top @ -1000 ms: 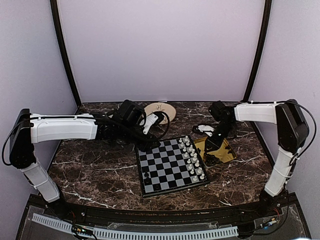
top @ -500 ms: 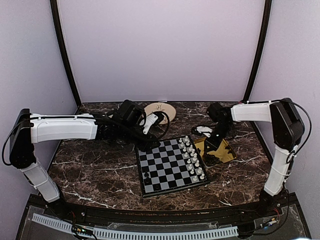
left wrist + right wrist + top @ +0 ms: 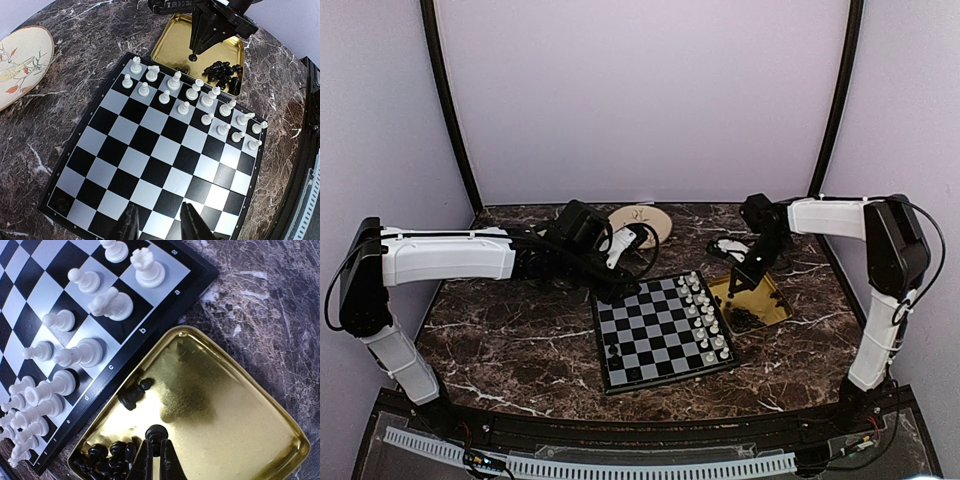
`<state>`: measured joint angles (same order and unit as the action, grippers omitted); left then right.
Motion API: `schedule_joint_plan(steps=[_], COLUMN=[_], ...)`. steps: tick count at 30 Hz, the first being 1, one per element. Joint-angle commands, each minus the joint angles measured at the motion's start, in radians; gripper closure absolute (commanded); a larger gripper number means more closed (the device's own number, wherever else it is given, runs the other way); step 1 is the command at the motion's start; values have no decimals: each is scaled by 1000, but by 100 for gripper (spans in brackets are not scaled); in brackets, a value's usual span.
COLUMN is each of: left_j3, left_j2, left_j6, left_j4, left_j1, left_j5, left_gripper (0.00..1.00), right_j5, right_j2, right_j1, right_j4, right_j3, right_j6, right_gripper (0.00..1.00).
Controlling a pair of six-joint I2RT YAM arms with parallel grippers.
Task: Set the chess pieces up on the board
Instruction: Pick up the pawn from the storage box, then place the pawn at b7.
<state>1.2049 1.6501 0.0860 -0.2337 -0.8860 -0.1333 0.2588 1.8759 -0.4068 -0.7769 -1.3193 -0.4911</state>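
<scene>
Right fingers [image 3: 144, 466]: clenched on the head of one black pawn [image 3: 156, 432], tips pointing down over the yellow tray [image 3: 235, 405].
Held pawn position: inside the tray outline, in the half nearer the board [image 3: 655, 340]. Whether its base touches the tray floor cannot be told.
Left fingers [image 3: 127, 227]: released, parted with nothing between them, poised over the board's left edge, opposite the white rows.
Board location: flat on the dark marble bench [image 3: 510, 340] between the two arms, with the tray just beside its right edge.
White pieces [image 3: 190, 95]: upright in two rows along the board's right side.
Black chess pieces [image 3: 107, 456]: heaped at the near side of the tray, close to the held pawn.
Loose black piece [image 3: 132, 396]: lying on its side on the tray floor, apart from the heap, near the tray wall that faces the board.
Black pieces on board [image 3: 613, 350]: at least two stand in the left edge column.
Embroidered disc [image 3: 20, 60]: on the bench beyond the board's far left corner, not touching it.
</scene>
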Motion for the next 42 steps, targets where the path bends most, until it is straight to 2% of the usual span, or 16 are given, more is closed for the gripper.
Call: schedule_joint_plan(steps=[1, 8, 19, 31, 42], left_j3=[2, -22, -136, -249, -290], left_j2=[-9, -31, -173, -371, -416], left_j6=[-13, -1, 32, 140, 165], left_j4=[-6, -1, -2, -16, -15], left_j1=[-4, -4, 82, 198, 218], left_j5=[7, 52, 154, 281, 317], left_gripper=[69, 69, 69, 67, 67], right_j5=[72, 128, 46, -62, -58], right_j2=[-43, -154, -201, -34, 117], right_j1=[31, -14, -268, -576, -704], right_j4=[-61, -109, -114, -88, -82], right_j3=[-57, -120, -221, -299, -346], right_j6=[16, 8, -63, -106, -96], right_gripper=[100, 100, 100, 100, 100])
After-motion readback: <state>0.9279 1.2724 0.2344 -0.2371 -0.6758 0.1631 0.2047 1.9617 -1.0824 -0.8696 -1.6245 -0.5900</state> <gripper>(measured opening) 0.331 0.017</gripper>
